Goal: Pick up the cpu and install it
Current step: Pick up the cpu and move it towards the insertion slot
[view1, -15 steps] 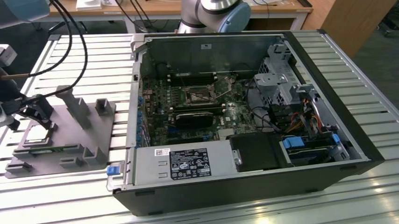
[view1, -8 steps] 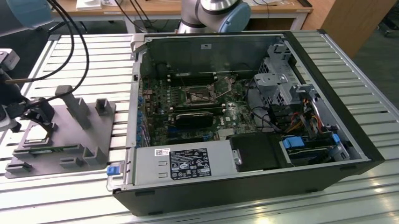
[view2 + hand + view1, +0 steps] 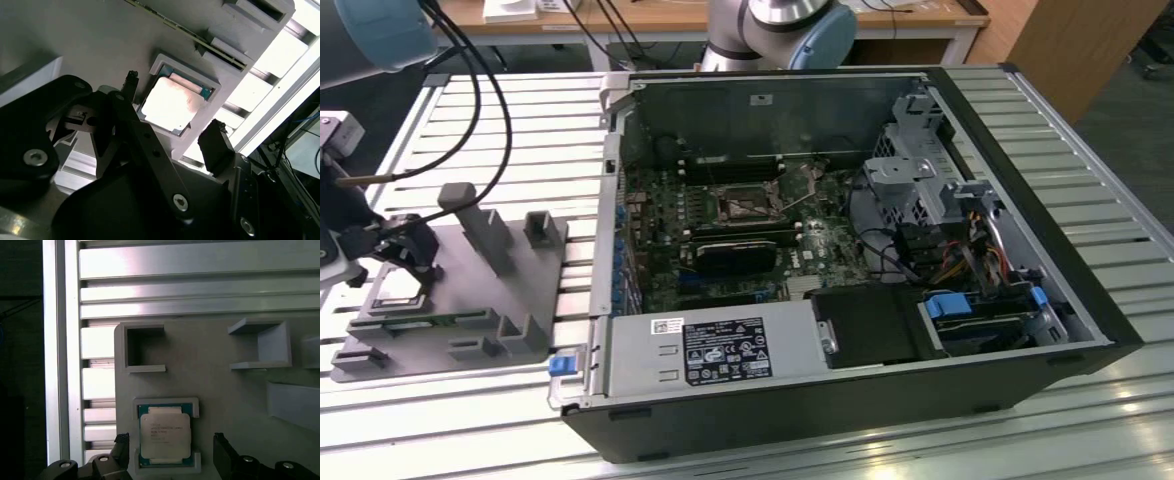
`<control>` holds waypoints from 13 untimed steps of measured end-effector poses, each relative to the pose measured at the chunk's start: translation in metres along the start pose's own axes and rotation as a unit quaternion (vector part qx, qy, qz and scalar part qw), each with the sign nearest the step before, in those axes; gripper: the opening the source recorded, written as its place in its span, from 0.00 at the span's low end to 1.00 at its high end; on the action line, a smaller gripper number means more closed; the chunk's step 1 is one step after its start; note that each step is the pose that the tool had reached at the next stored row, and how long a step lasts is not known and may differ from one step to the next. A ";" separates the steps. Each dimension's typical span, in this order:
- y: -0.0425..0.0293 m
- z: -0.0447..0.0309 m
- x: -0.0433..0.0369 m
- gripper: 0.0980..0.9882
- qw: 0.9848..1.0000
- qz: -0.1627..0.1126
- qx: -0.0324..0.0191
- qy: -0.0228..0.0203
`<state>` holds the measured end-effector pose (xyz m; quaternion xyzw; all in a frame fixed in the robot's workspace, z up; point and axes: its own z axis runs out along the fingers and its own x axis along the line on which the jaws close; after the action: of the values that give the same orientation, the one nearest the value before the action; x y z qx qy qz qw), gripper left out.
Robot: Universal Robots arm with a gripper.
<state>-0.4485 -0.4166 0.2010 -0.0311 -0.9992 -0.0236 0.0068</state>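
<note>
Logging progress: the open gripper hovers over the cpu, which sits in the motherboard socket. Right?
No. The first wrist view shows the cpu in a recess of the grey fixture, not the motherboard socket; the open gripper hovers over it.

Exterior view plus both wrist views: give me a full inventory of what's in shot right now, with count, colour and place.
cpu: 1, silver top with green edge, seated in a recess of the fixture.
fixture: 1, grey, with upright posts, on the table at the exterior view's left.
computer case: 1, black, side open, middle of the table.
motherboard: 1, green, inside the case.
socket frame: 1, black and metal, on the motherboard.
power supply: 1, silver, near edge of the case.
wires: several, red, yellow and black, in the case at the exterior view's right.
table: 1, silver, slatted.
arm: 1, grey with blue caps, behind the case.
pincer: 1, black, open, fingers either side of the cpu.
</note>
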 end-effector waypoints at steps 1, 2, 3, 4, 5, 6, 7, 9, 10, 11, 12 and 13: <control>0.0000 0.0004 0.0001 0.74 1.000 0.000 0.000 0.000; 0.0000 0.0010 0.0001 0.74 1.000 0.000 0.000 0.000; -0.0001 0.0013 0.0002 0.74 1.000 0.000 0.000 0.000; -0.0001 0.0017 0.0002 0.74 1.000 0.000 0.000 0.000; -0.0001 0.0022 0.0002 0.74 1.000 0.000 0.000 0.000; -0.0001 0.0027 0.0003 0.74 1.000 0.000 0.000 0.000; -0.0001 0.0032 0.0003 0.74 1.000 0.000 0.000 0.001; -0.0002 0.0045 0.0006 0.74 1.000 0.000 0.000 0.001; -0.0003 0.0053 0.0007 0.74 1.000 -0.001 0.000 0.001; -0.0003 0.0061 0.0008 0.74 1.000 -0.001 0.000 0.002; -0.0004 0.0069 0.0009 0.74 1.000 -0.003 0.000 0.002; -0.0004 0.0078 0.0011 0.74 1.000 -0.004 0.000 0.003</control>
<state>-0.4498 -0.4166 0.1932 -0.0267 -0.9993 -0.0236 0.0094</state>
